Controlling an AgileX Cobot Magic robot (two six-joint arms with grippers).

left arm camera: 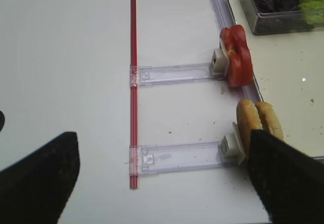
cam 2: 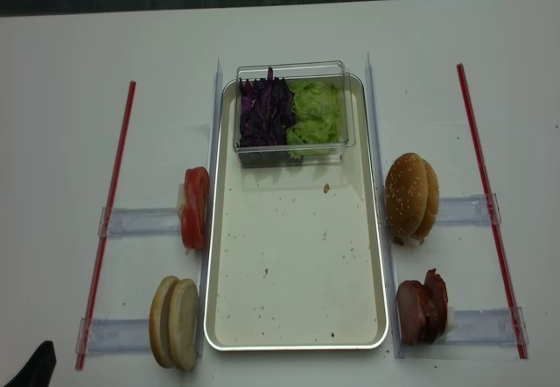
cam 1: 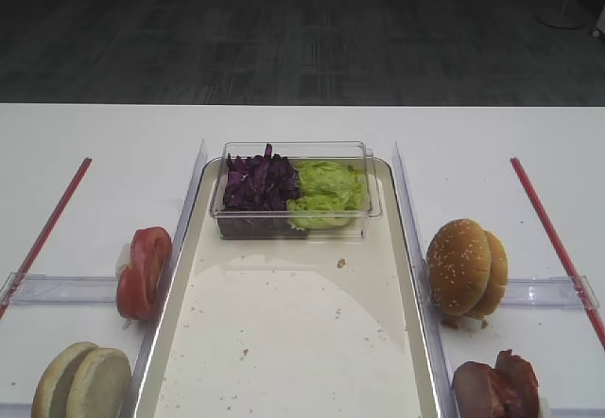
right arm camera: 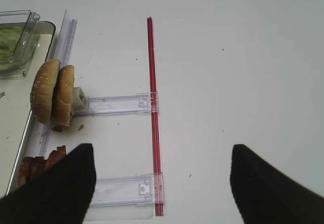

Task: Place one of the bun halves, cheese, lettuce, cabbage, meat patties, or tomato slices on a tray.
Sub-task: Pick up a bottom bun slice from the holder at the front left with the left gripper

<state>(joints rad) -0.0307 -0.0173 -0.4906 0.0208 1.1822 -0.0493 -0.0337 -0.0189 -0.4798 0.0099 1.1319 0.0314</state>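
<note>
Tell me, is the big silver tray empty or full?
Nearly empty. The tray holds only crumbs and a clear tub of cabbage and lettuce.

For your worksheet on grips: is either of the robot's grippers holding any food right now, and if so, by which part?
Nothing is held. The left gripper and right gripper both stand open over the bare white table, nothing between their fingers.

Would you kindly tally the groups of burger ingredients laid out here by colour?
Red, tomato slices: 1
Purple, cabbage: 1
Green, lettuce: 1
Pale cream, bun halves: 1
Brown, sesame buns: 1
Dark reddish-brown, meat patties: 1
Total: 6
</note>
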